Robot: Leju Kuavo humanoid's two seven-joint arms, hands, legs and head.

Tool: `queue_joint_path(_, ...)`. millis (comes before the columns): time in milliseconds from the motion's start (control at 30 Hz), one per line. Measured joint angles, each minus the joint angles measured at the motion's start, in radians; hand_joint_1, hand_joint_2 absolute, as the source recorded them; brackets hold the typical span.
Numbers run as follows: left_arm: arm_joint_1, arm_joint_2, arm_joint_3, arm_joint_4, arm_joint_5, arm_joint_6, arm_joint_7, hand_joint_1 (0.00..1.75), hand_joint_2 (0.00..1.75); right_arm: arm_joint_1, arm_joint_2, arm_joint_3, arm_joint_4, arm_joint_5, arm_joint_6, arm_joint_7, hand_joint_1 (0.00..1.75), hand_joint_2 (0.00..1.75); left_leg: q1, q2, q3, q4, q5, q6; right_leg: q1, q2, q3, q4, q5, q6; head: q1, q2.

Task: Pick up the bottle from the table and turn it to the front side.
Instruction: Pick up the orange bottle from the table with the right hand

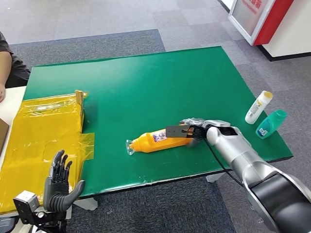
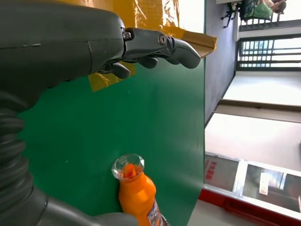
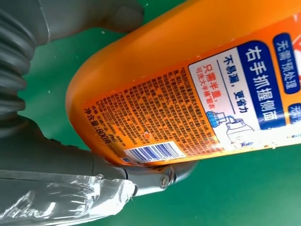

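Person: an arm (image 1: 8, 65) at the far left edge, beside the table's corner
Wrap: yellow plastic (image 1: 40, 141) spread over the left end of the green table (image 1: 154, 82)
Left hand: mine (image 1: 59, 184), raised near the table's near left edge, palm sideways, fingers apart, holding nothing; the left wrist view shows its fingers (image 2: 156, 47) spread above the green top
Bottle: orange bottle (image 1: 157, 141) lying on its side near the front edge, clear cap pointing left; back label with barcode facing my right wrist camera (image 3: 184, 99)
Right hand: mine (image 1: 190, 132), closed around the bottle's base end; fingers (image 3: 156, 176) touch it under the barcode
Far right: a white bottle (image 1: 258, 107) and a teal bottle (image 1: 271, 123) standing just beside each other
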Motion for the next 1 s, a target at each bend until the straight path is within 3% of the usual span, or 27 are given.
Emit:
queue_joint_path(333,0.002,0.011,-0.005,0.017,0.007,0.006,-0.004,0.0,1.75,-0.009,-0.02,0.049,0.003,-0.06,-0.011,-0.017,1.75,1.75,0.0,0.0,0.0,0.0,0.0,0.0,0.0,0.0,0.0,0.0,0.0,0.0,0.0,0.0)
queue_joint_path(467,0.009,0.011,-0.003,0.017,0.007,0.007,-0.004,0.0,1.75,0.023,-0.05,0.061,-0.077,-0.136,-0.023,-0.007,1.75,1.75,0.0,0.0,0.0,0.0,0.0,0.0,0.0,0.0,0.0,0.0,0.0,0.0,0.0,0.0)
queue_joint_path(733,0.02,0.009,0.007,0.015,0.005,0.0,-0.003,0.0,1.75,0.184,-0.093,0.0,-0.339,-0.377,-0.17,-0.031,1.75,1.75,0.0,-0.001,-0.001,0.0,0.0,0.0,0.0,0.0,-0.001,0.0,0.0,0.0,0.0,0.0)
queue_joint_path(867,0.014,0.009,0.009,0.015,0.01,-0.01,0.002,0.0,1.75,0.279,-0.083,-0.068,-0.442,-0.468,-0.23,-0.085,1.75,1.75,0.0,-0.001,-0.001,0.0,0.0,0.0,0.0,0.0,-0.001,0.0,-0.001,0.0,0.0,0.0)
queue_joint_path(1000,-0.008,0.009,0.006,0.015,0.035,-0.038,0.012,0.0,1.75,0.353,-0.015,-0.128,-0.495,-0.484,-0.285,-0.135,1.75,1.75,0.0,0.0,-0.001,0.0,0.0,-0.001,0.0,0.0,-0.001,0.0,0.0,0.0,0.0,0.0)
